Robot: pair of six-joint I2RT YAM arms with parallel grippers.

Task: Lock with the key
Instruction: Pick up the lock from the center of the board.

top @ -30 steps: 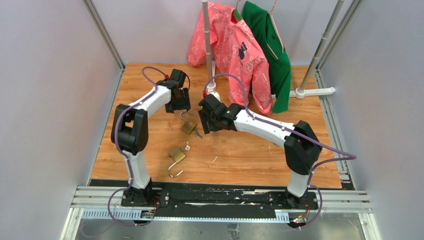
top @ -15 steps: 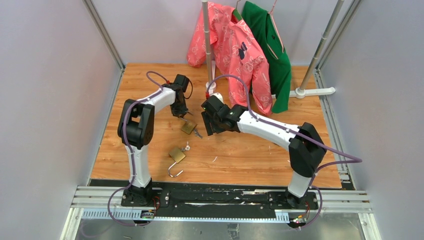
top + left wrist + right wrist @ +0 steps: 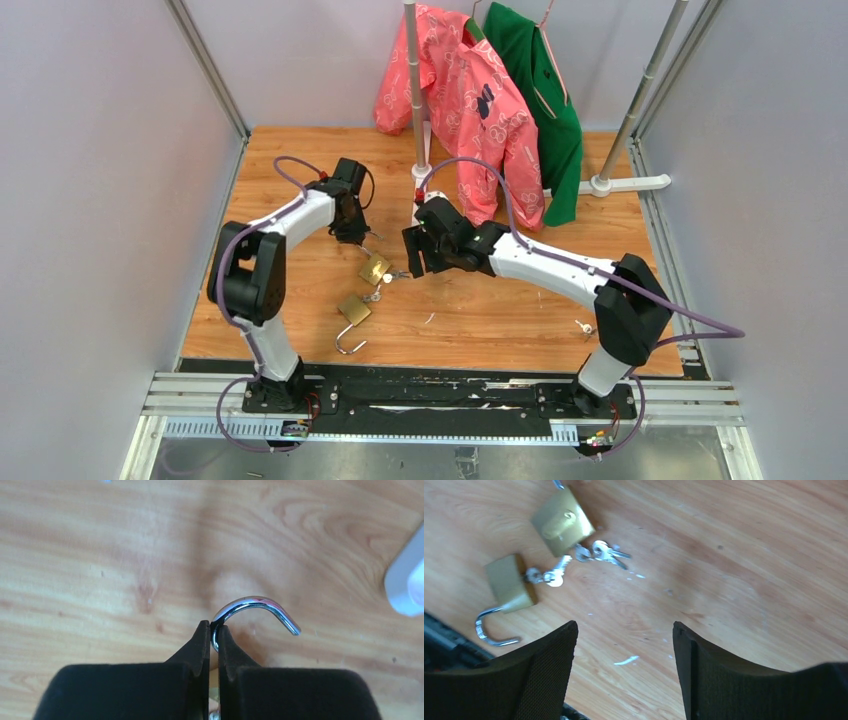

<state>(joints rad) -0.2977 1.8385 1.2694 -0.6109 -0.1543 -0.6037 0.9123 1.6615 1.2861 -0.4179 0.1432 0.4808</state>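
Two brass padlocks lie on the wooden table with their shackles open. My left gripper (image 3: 356,238) is shut on the silver shackle (image 3: 255,605) of the farther padlock (image 3: 375,268), pinching it at the fingertips (image 3: 204,635). A key (image 3: 604,552) lies by that padlock's (image 3: 562,521) lower edge. The nearer padlock (image 3: 353,310) has a key (image 3: 546,575) at its body (image 3: 510,582), and its shackle (image 3: 491,632) points toward the arm bases. My right gripper (image 3: 624,630) hangs open and holds nothing, just right of the farther padlock and above bare wood.
A clothes rack post (image 3: 415,90) stands behind both grippers with a pink shirt (image 3: 470,100) and a green shirt (image 3: 545,110) hanging on it. Its white foot (image 3: 625,183) lies at the back right. A small metal object (image 3: 583,327) rests near the right arm.
My left gripper has come down and shut on the farther padlock's shackle, and the padlock has shifted slightly toward the bases. The right arm has drifted a little to the right and stays open.
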